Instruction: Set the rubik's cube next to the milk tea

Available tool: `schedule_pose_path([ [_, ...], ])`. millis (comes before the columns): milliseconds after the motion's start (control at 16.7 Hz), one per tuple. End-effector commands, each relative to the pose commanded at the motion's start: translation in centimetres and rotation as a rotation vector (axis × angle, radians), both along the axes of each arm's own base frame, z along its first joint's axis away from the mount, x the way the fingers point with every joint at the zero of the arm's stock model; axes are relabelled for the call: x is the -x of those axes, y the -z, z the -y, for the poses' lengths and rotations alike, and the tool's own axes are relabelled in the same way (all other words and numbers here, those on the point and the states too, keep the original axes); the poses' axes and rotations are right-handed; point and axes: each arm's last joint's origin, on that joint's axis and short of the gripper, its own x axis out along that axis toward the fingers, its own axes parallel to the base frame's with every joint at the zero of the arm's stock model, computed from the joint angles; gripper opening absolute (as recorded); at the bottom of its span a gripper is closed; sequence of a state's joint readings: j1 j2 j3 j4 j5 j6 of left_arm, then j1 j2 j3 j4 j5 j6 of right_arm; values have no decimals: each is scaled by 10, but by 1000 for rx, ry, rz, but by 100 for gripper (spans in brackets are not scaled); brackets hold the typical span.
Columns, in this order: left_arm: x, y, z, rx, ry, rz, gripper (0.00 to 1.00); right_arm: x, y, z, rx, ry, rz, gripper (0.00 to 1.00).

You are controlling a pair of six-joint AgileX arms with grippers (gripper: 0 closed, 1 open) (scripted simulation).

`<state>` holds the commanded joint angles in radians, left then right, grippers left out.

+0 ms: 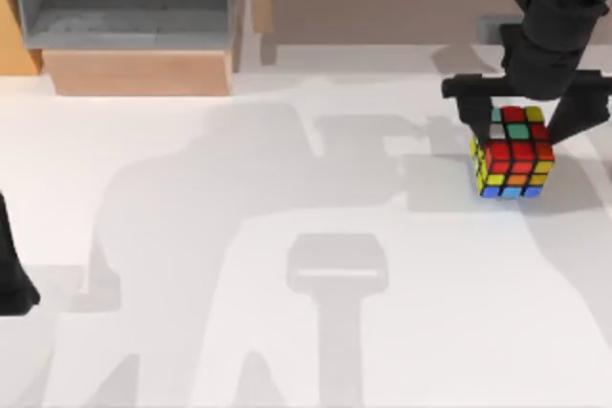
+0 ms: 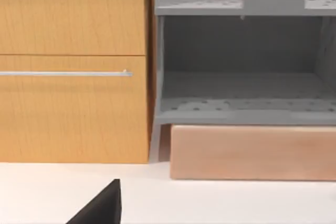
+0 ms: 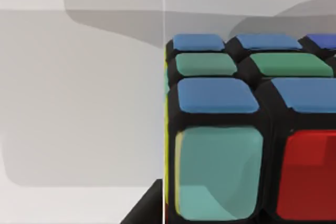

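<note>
Overhead, the right gripper (image 1: pixel 521 123) straddled the rubik's cube (image 1: pixel 513 161) at the table's (image 1: pixel 287 332) right rear, its spread fingers (image 1: pixel 475 114) flanking the cube; whether they clamped it could not be told. Meanwhile the left arm (image 1: pixel 11 269) sat parked at the left edge, facing a wooden cabinet (image 2: pixel 73 66) and grey shelf (image 2: pixel 241 56).

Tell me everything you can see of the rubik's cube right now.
The rubik's cube is a small 3x3 with a black grid and glossy, plastic-looking stickers in red, green, yellow, orange, blue and white, scrambled. It sits at the right of the white table, level, turned slightly. The right gripper is over it, one finger on each side; contact can't be confirmed. The right wrist view shows it very close.
</note>
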<state>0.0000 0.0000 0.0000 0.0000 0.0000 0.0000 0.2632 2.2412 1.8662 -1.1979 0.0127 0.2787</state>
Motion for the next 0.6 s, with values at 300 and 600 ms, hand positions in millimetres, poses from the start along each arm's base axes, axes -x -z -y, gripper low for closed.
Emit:
schedule_pose_path([
  [300,0,0,0,0,0,0,100,0,0,0,0,0,0,60],
  [600,0,0,0,0,0,0,100,0,0,0,0,0,0,98],
])
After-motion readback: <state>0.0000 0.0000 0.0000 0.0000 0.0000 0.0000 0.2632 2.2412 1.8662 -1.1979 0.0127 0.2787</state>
